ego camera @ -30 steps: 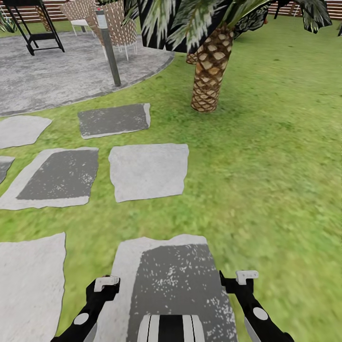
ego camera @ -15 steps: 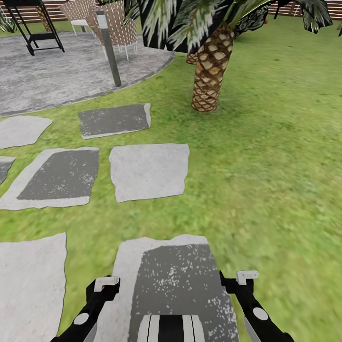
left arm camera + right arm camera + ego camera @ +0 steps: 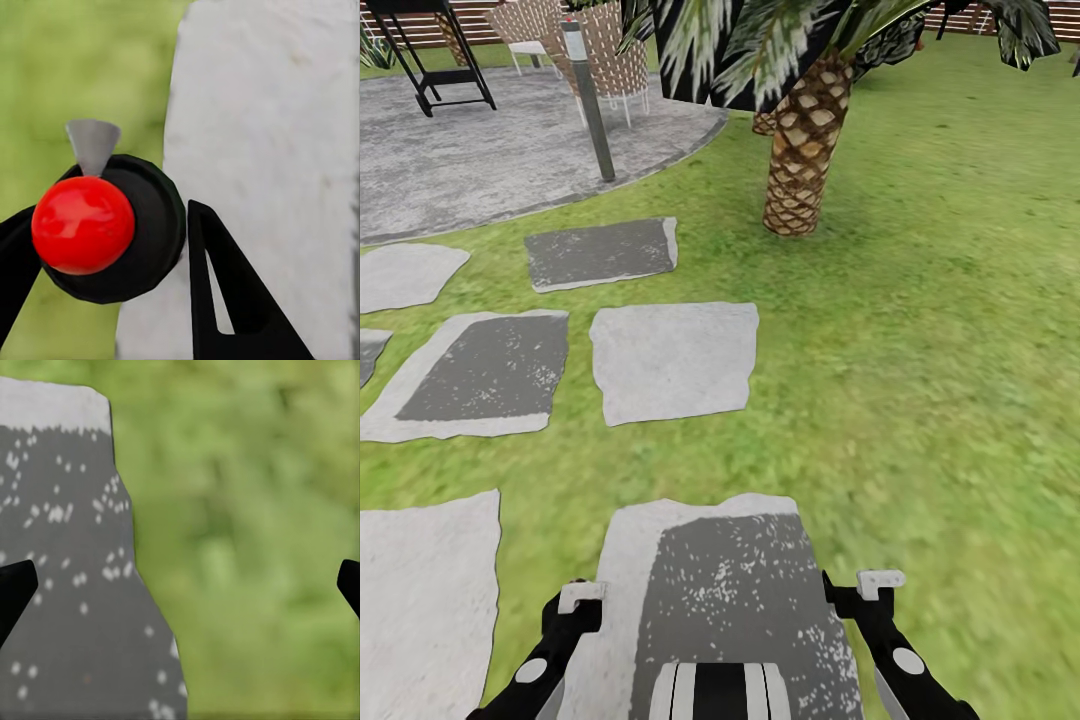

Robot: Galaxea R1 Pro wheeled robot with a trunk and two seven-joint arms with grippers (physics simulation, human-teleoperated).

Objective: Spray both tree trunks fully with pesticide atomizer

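From the head view you looked down over a lawn (image 3: pixel 920 400) that ran open and unbroken to your right. To your left lay flat, irregular grey stepping stones (image 3: pixel 672 360), some pale, some mottled dark. One of them (image 3: pixel 730 590) sat directly under your arms. Ahead stood a short palm (image 3: pixel 800 150) with an orange-brown scaly trunk. Beyond it to the left, a rounded grey paved patio (image 3: pixel 480 160) met the grass along a curved edge, with a slim grey post (image 3: pixel 590 100) standing on it near that edge. A slatted wooden fence (image 3: pixel 1000 15) closed the far side.

Your left wrist view added the pesticide atomizer (image 3: pixel 112 229), a round black body with a glossy red ball on top and a small grey nozzle. Your left gripper (image 3: pixel 105 270) had it pinched between its black fingers (image 3: pixel 225 300), over the border of pale stone and grass.

In your right wrist view, the right gripper (image 3: pixel 180 585) was spread wide, with a black fingertip (image 3: pixel 15 589) at each side. Speckled dark stone and blurred grass lay beneath.
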